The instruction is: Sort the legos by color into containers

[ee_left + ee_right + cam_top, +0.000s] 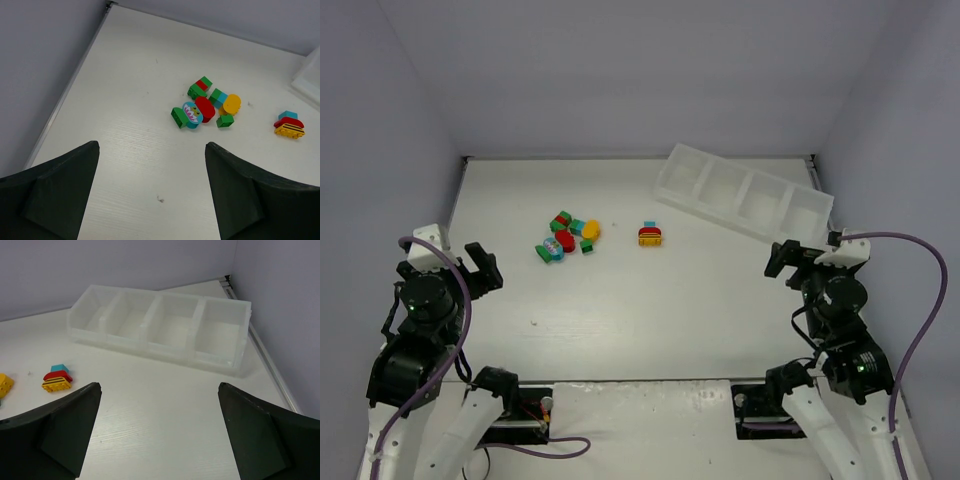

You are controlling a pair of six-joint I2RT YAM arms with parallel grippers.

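A cluster of small red, green, yellow and teal legos (568,237) lies left of the table's middle; it also shows in the left wrist view (205,107). A separate stack of teal, red and yellow bricks (651,235) lies to its right, also seen in the left wrist view (289,126) and the right wrist view (56,379). The translucent white tray of four compartments (744,192) sits slanted at the back right, all empty (160,325). My left gripper (483,268) (151,150) is open and empty. My right gripper (784,262) (160,390) is open and empty.
White walls enclose the table on the left, back and right. A metal edge strip (65,95) runs along the table's left side and another (265,355) along the right, close behind the tray. A small dark speck (159,199) marks the table between my left fingers.
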